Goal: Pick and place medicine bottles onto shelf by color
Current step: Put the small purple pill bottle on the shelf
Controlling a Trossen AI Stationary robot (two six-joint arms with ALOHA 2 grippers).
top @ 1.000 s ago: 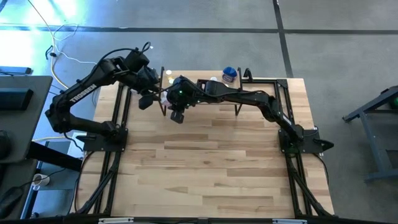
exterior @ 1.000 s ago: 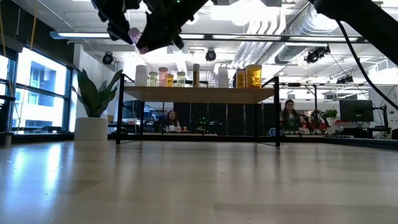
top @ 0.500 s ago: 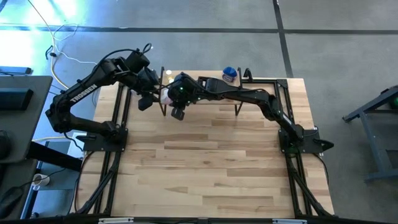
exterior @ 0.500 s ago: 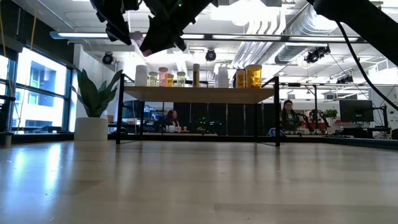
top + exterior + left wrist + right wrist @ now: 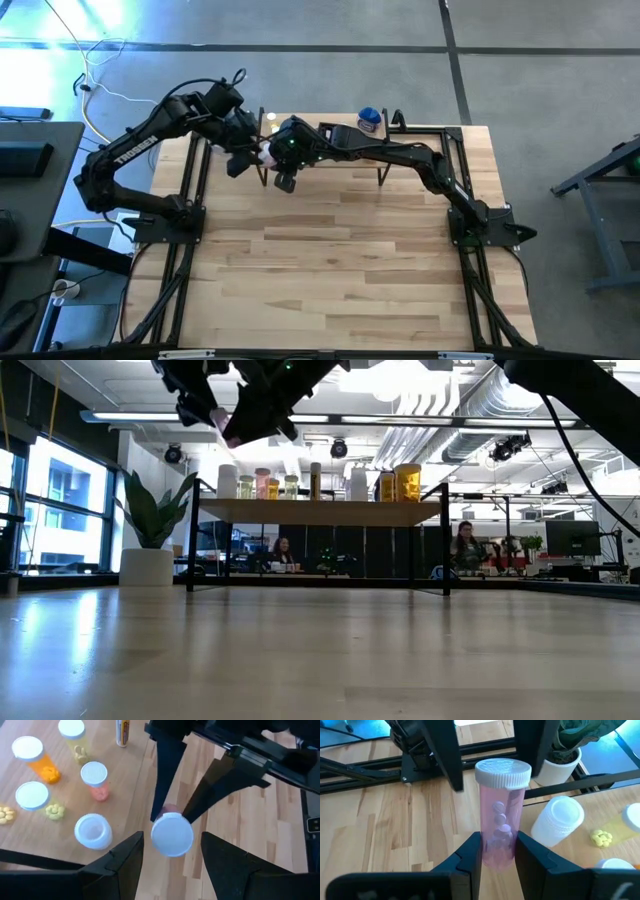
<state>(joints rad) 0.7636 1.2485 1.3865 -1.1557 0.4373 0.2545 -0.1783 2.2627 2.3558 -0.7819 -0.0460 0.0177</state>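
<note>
Holding the pink bottle (image 5: 500, 815) clamped, the right tool (image 5: 496, 854) hangs above the shelf (image 5: 320, 512); the left tool (image 5: 170, 851) stands apart around its cap. Most bottles (image 5: 405, 482) already stand there.

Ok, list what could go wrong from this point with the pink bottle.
1. The right gripper pinches the pink bottle only at its lower body, so it could tilt or slip.
2. The left gripper stands open around the bottle's white cap, close to the right fingers; the arms might knock together.
3. The shelf is already crowded with bottles, so setting this one down may topple a neighbour.
</note>
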